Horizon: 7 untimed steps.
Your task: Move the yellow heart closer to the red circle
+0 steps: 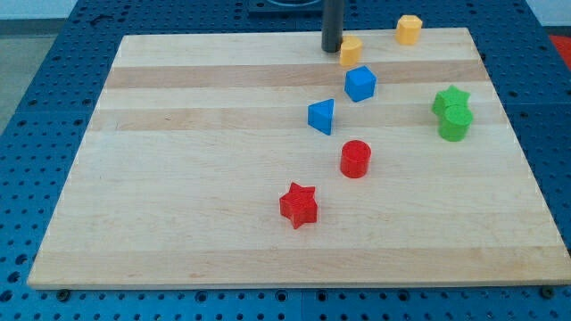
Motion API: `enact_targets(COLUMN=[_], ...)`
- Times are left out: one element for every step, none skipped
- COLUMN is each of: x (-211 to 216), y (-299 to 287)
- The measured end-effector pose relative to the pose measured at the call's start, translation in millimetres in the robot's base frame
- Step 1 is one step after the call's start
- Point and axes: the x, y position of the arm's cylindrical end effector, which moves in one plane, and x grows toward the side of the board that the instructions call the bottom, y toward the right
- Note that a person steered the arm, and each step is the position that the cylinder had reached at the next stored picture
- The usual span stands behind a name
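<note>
The yellow heart [351,50] lies near the view's top, right of centre. My tip [332,49] stands just to its left, touching or nearly touching it. The red circle [355,159] sits near the board's middle, well below the heart. A blue cube [360,84] and a blue triangle [322,116] lie between the heart and the red circle.
A second yellow block [409,29], hexagon-like, sits at the top edge to the right. A green star [451,101] and a green cylinder [454,124] touch at the right side. A red star [299,205] lies below the red circle. The wooden board [178,178] rests on a blue perforated table.
</note>
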Motion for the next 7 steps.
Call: enact_targets(x=[-5.2,19.2,48.8,47.7,27.8,19.7,38.6], y=[8.9,9.4,26.3,56.5,61.5,86.9,91.6])
